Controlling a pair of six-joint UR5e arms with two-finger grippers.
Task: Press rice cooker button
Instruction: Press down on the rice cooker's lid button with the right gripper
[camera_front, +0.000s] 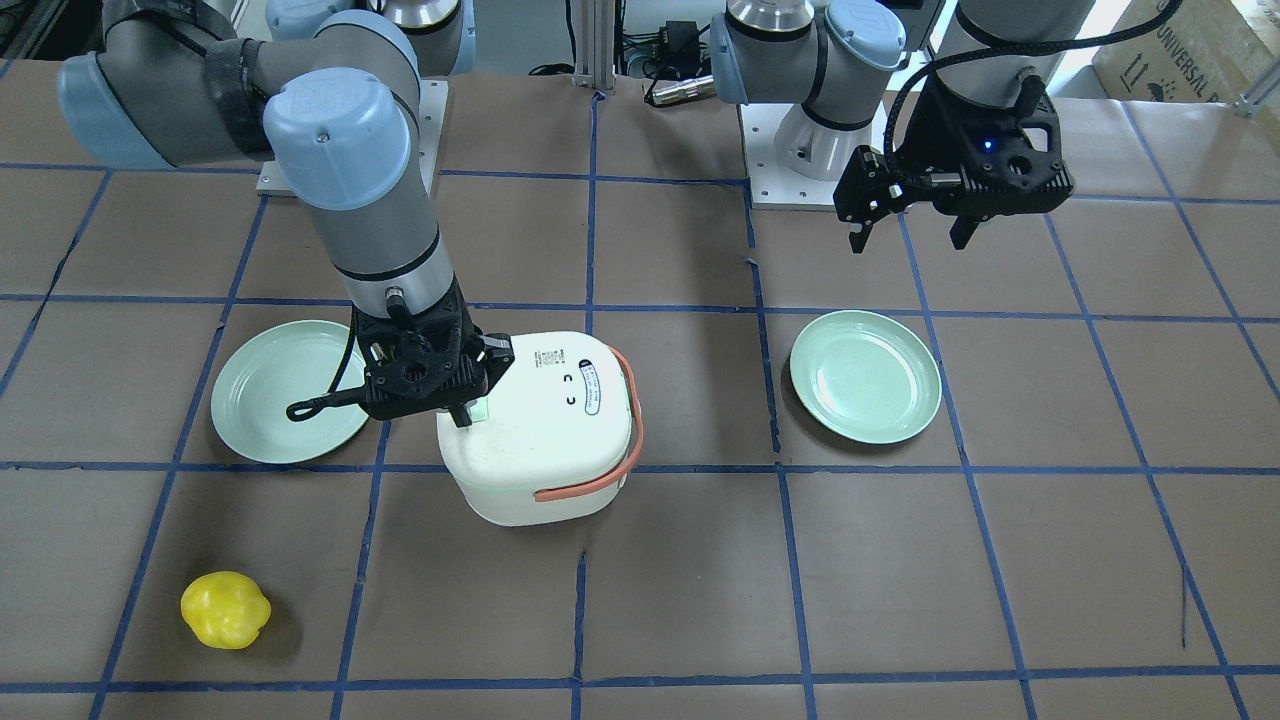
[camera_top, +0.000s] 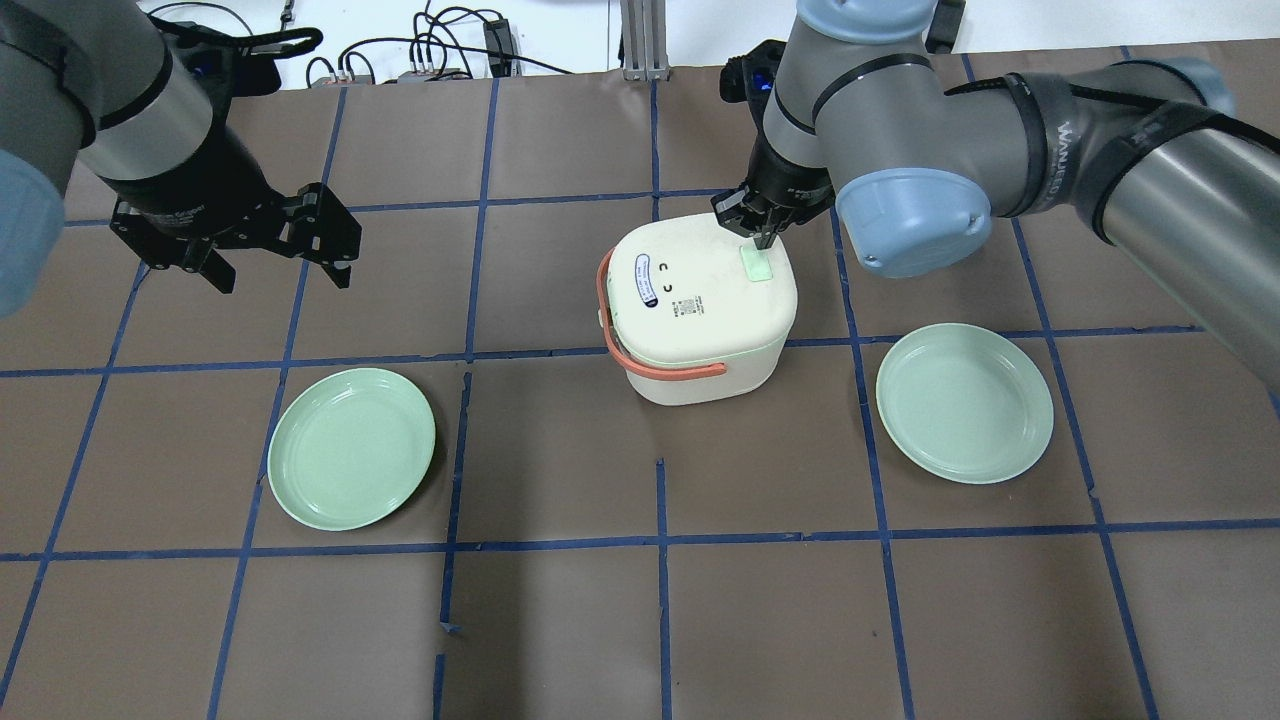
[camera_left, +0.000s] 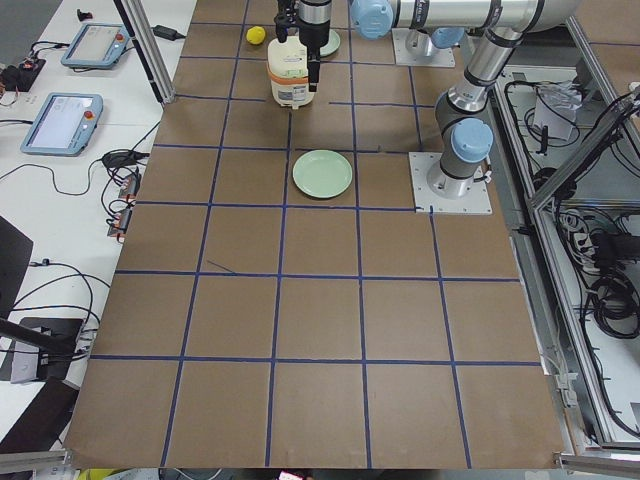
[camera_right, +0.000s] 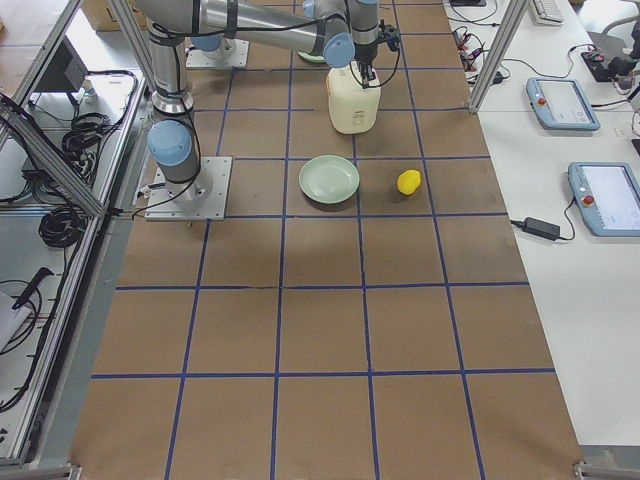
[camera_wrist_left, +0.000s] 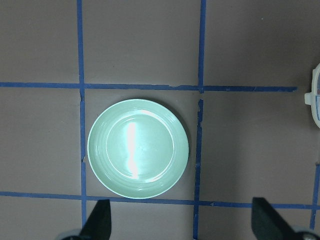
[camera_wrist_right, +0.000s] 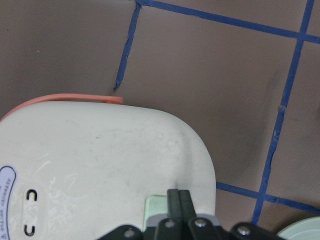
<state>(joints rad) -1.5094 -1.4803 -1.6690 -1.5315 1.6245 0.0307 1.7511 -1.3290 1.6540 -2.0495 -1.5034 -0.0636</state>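
Two fingers (camera_wrist_right: 173, 199) pressed together, the right gripper (camera_top: 757, 238) sits at the green button (camera_top: 758, 268) on the far right corner of the rice cooker (camera_top: 690, 310), mid-table. Tips look near the button's edge, so slipping off or shoving the cooker is the risk. Meanwhile the left gripper (camera_top: 280, 270) hangs spread, well apart.
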